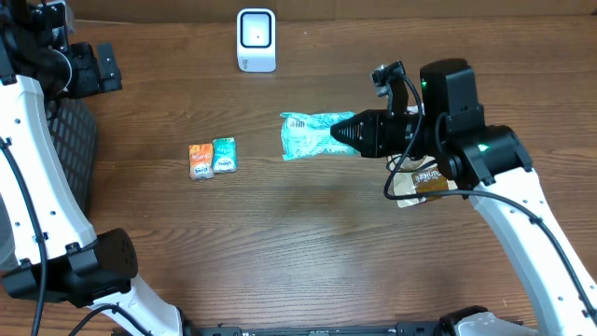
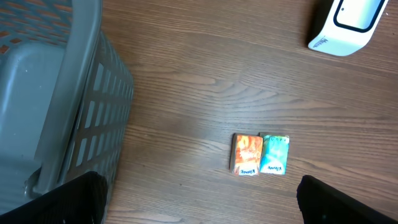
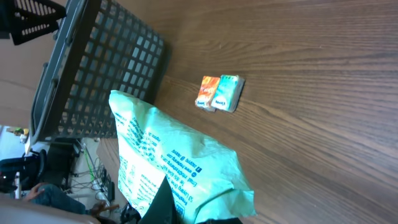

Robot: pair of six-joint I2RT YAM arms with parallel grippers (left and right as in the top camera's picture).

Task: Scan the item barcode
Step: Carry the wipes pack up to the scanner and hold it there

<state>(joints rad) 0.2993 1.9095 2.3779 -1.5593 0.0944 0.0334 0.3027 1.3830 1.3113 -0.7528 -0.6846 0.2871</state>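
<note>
**Right gripper clamped on pouch, apart from scanner**

The right gripper point(image 1: 343, 133) is closed tight on 1 end of a teal pouch point(image 1: 311, 136). The pouch sticks out from the fingertips toward the table's middle, printed side showing in the right wrist view point(image 3: 168, 162). The white scanner point(image 1: 256, 40) stands at the far edge, apart from the pouch and beyond it. 2 small packs lie side by side and touching on the table point(image 1: 280, 243): an orange pack point(image 1: 200, 161) and a teal pack point(image 1: 224, 155), left of the pouch. A brown packet point(image 1: 427, 183) lies partly under the right arm. The left gripper point(image 1: 104, 65) hangs with its jaws wide apart, holding nothing, beside the grey basket point(image 1: 79, 149).
</note>
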